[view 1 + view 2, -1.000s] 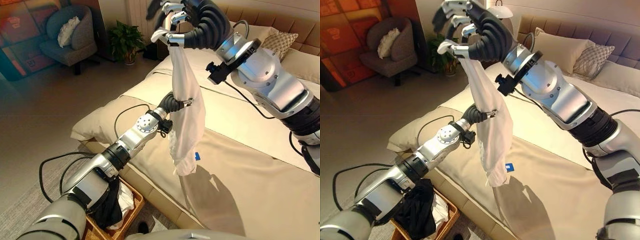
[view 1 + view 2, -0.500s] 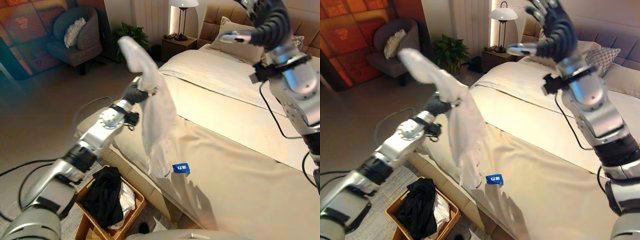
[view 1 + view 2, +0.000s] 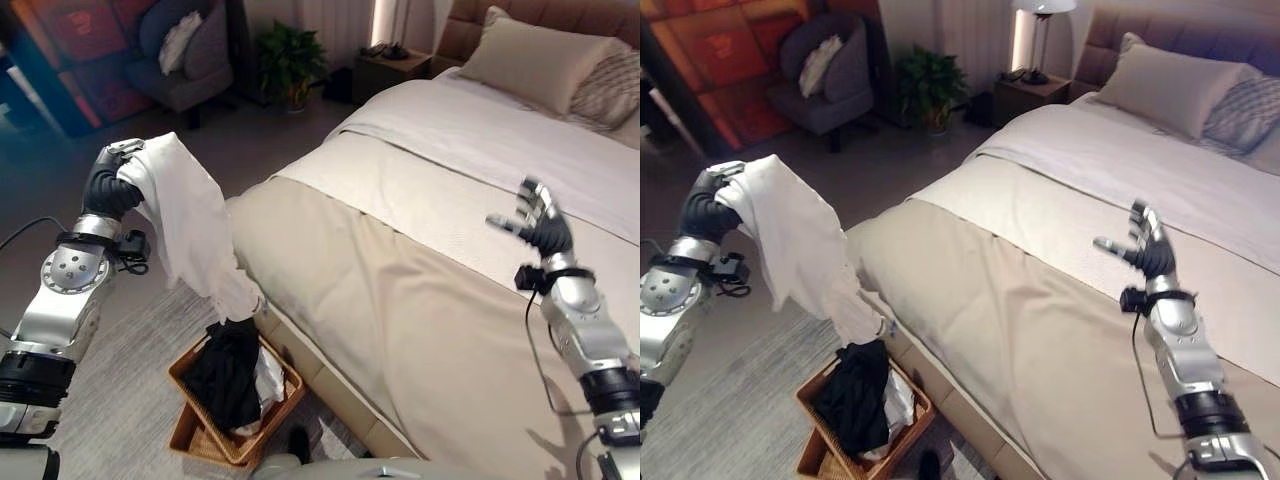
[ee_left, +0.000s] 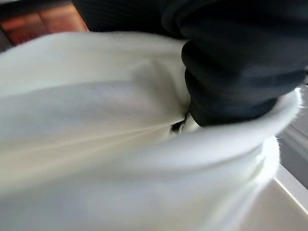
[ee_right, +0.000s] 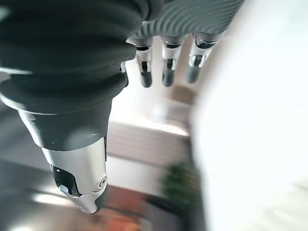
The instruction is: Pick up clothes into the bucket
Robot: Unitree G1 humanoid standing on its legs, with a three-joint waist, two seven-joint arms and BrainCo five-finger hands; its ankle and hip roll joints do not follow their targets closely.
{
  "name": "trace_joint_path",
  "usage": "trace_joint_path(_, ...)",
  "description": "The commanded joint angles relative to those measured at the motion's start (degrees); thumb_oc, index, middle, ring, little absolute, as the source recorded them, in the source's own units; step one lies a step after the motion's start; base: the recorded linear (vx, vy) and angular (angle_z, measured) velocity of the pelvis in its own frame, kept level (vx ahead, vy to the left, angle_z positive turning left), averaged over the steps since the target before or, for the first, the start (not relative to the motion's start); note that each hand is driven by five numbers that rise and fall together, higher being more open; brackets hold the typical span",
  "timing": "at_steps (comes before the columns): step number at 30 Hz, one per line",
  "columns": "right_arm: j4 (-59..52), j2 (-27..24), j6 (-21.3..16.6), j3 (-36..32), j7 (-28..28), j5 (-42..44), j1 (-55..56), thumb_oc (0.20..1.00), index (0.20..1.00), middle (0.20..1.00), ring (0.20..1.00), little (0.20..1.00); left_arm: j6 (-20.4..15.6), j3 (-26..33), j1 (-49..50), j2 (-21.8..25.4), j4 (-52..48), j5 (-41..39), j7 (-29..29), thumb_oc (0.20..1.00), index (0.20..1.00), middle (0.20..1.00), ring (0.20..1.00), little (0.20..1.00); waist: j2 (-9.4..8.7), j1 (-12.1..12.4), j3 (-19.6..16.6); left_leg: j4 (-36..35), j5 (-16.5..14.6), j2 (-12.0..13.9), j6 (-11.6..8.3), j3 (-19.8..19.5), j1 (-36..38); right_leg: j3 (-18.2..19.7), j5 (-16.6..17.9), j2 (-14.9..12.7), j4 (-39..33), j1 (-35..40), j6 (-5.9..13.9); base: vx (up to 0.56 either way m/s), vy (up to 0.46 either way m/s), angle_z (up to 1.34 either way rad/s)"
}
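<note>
A white garment (image 3: 190, 225) hangs from my left hand (image 3: 108, 185), which is shut on its top end, left of the bed. Its lower end dangles just above a wicker basket (image 3: 262, 438) on the floor beside the bed. The basket holds a black garment (image 3: 228, 370) and something white. Up close, white cloth (image 4: 120, 144) bunches round the hand's dark cover (image 4: 240, 62). My right hand (image 3: 538, 222) is raised over the bed with its fingers (image 5: 166, 67) straight and nothing in it.
The bed (image 3: 420, 260) with a beige cover fills the right side, with pillows (image 3: 535, 60) at its head. An armchair (image 3: 190, 60) and a potted plant (image 3: 290, 60) stand at the back. A grey rug (image 3: 130, 400) lies under the basket.
My left hand swung the white garment off the bed to above the basket. My right hand, which had let it go, dropped low over the bed. The camera turned too.
</note>
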Motion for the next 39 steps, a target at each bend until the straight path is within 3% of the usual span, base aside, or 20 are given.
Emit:
trace_joint_path(1, -1.0, 1.7, -2.2, -0.6, 0.0, -1.8, -1.4, 1.000, 1.000, 1.000, 1.000, 1.000, -4.7, 6.2, -1.7, 3.4, -2.3, -2.2, 1.0, 0.200, 0.200, 0.200, 0.200, 0.200, -2.69, 0.3, 0.3, 7.7, -8.0, -0.4, -0.03, -1.1, -1.1, -2.5, 3.8, -7.1, 2.4, -3.6, 5.35, -0.06, -0.002, 0.22)
trace_joint_path(6, 5.6, 5.3, -2.0, -0.8, -0.3, -3.4, 1.3, 1.000, 1.000, 1.000, 1.000, 1.000, -4.9, 6.9, 0.2, 2.1, -1.7, -2.1, 0.6, 0.200, 0.200, 0.200, 0.200, 0.200, -3.22, 1.0, 3.5, 9.2, -7.4, -0.7, -0.02, -2.4, -4.6, -3.6, 4.1, -7.2, 3.4, -6.2, 5.13, -0.11, 0.000, 0.14)
trace_joint_path(8, 8.2, 7.2, -2.4, -0.5, -1.3, -4.7, 2.0, 1.000, 1.000, 1.000, 1.000, 1.000, -4.6, 5.4, -0.4, 0.2, 0.0, -1.3, 0.8, 0.200, 0.200, 0.200, 0.200, 0.200, -3.58, 0.9, 6.0, 10.4, -7.1, -1.0, 0.10, -3.1, -7.0, -3.8, 4.4, -7.4, 4.4, -8.3, 5.05, -0.14, 0.022, 0.19)
trace_joint_path(14, 13.7, 9.2, -3.0, 0.5, -2.2, -6.4, 2.2, 1.000, 1.000, 1.000, 1.000, 1.000, -4.1, 2.5, -1.4, -3.5, 4.7, 1.5, 1.4, 0.200, 0.200, 0.200, 0.200, 0.200, -4.19, 0.5, 9.0, 12.4, -7.0, -0.8, 0.15, -3.3, -10.3, -3.4, 4.8, -7.7, 6.0, -11.9, 4.97, -0.07, 0.039, 0.04)
trace_joint_path(22, 18.8, 11.5, -3.5, 3.0, -3.8, -8.1, 2.9, 1.000, 1.000, 1.000, 1.000, 1.000, -3.7, -0.7, -5.4, -10.0, 13.0, 8.5, 6.4, 0.200, 0.200, 0.200, 0.200, 0.200, -6.26, -0.7, 13.8, 16.5, -7.4, 0.1, -0.08, -2.5, -16.7, -1.5, 6.1, -7.6, 7.4, -18.0, 4.87, -0.06, 0.035, -0.07)
trace_joint_path(28, 19.7, 12.0, -4.4, 5.2, -5.4, -8.6, 1.6, 1.000, 1.000, 1.000, 1.000, 1.000, -2.6, -3.4, -9.5, -9.4, 17.8, 15.2, 10.4, 0.200, 0.200, 0.200, 0.200, 0.200, -8.29, -1.6, 17.2, 20.3, -8.3, 1.6, -0.18, -1.5, -22.1, -0.1, 7.5, -6.7, 7.5, -22.9, 5.00, -0.07, 0.023, -0.17)
trace_joint_path(32, 16.8, 11.8, -6.0, 6.5, -6.2, -7.1, 0.1, 1.000, 1.000, 1.000, 1.000, 1.000, -1.7, -4.5, -13.7, -8.7, 22.4, 18.8, 14.4, 0.200, 0.200, 0.200, 0.200, 0.200, -11.31, -2.6, 20.1, 24.3, -9.0, 3.0, -0.13, -1.1, -28.2, 0.9, 9.4, -5.5, 7.0, -27.6, 5.25, -0.09, -0.009, -0.17)
trace_joint_path(39, 11.9, 10.1, -8.0, 7.0, -7.6, -5.0, -1.0, 1.000, 1.000, 1.000, 1.000, 1.000, -0.7, -7.6, -20.8, -9.9, 28.7, 19.8, 17.7, 0.200, 0.200, 0.200, 0.200, 0.200, -13.24, -5.2, 21.4, 28.0, -9.4, 2.6, -0.28, -1.8, -38.0, 0.9, 11.2, -5.3, 6.6, -35.7, 5.39, -0.05, 0.016, -0.05)
